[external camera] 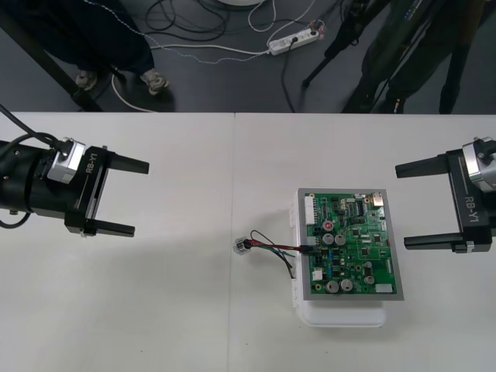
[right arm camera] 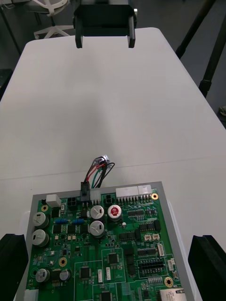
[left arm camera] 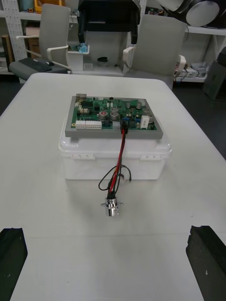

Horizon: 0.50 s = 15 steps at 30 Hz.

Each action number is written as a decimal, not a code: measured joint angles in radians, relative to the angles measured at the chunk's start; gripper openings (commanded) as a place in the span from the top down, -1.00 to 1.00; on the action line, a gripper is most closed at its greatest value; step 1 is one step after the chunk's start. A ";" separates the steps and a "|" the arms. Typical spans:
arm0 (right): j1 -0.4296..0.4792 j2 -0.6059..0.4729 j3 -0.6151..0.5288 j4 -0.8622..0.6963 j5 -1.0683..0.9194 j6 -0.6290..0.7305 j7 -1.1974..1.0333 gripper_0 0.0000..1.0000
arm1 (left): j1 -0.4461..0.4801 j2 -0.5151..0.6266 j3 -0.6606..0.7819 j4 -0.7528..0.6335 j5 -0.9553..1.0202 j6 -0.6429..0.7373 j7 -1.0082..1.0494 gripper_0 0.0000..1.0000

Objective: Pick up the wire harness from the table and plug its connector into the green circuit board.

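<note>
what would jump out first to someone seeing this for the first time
The green circuit board on its white base sits on the table, right of middle, the wire harness plugged into its left edge, its metal socket lying on the table. The left pincer and right pincer are open at their own sides.

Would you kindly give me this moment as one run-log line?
plug seated in board | socket on table | left tool open, moving | right tool open, moving
</note>
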 measured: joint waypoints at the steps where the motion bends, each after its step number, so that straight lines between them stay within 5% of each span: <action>1: 0.000 -0.004 -0.006 -0.009 0.000 0.000 -0.014 -1.00 | 0.000 0.009 0.000 -0.007 0.007 -0.002 0.006 -1.00; 15: 0.000 -0.081 -0.011 -0.035 0.013 0.000 -0.121 -1.00 | 0.000 0.077 0.000 -0.050 0.043 -0.011 0.066 -1.00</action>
